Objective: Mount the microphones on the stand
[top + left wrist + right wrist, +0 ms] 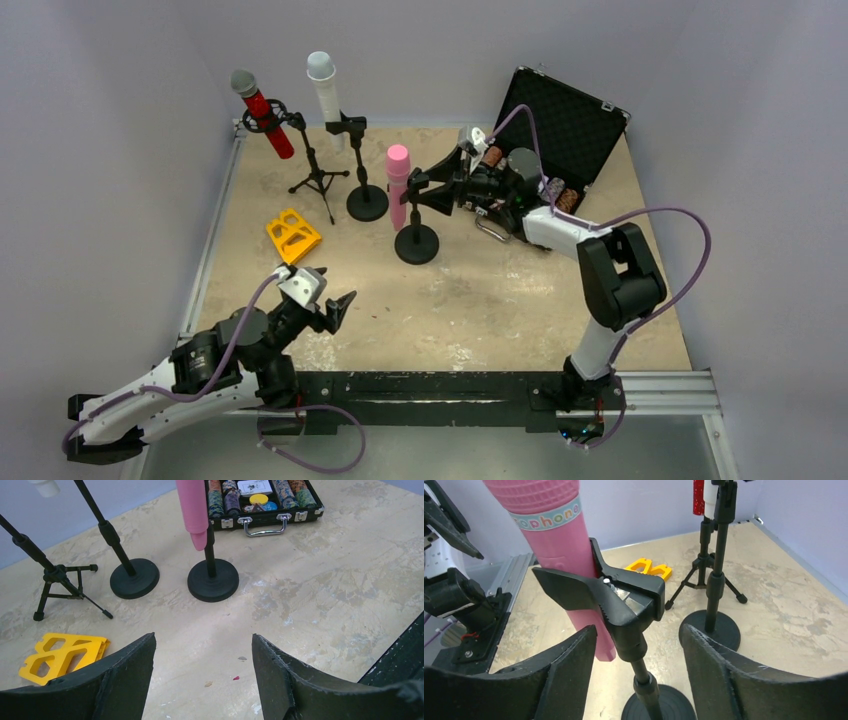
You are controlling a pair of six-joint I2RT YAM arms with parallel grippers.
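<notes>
Sitting beyond R jaws: pink mic [555,547]

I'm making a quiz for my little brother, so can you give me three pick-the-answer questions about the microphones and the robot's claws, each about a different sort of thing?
1. Where is the pink microphone?
A) in the black case
B) clipped in a round-base stand
C) flat on the table

2. How many microphones sit on stands?
A) one
B) two
C) three

3. How is the right gripper?
A) open
B) shut on the pink microphone
C) shut on the yellow plastic piece

Answers:
1 B: the stand's clamp grips its body.
2 C: the red microphone, the white microphone and the pink one are each in a holder.
3 A: its fingers stand apart, one on either side of the clamp.
</notes>
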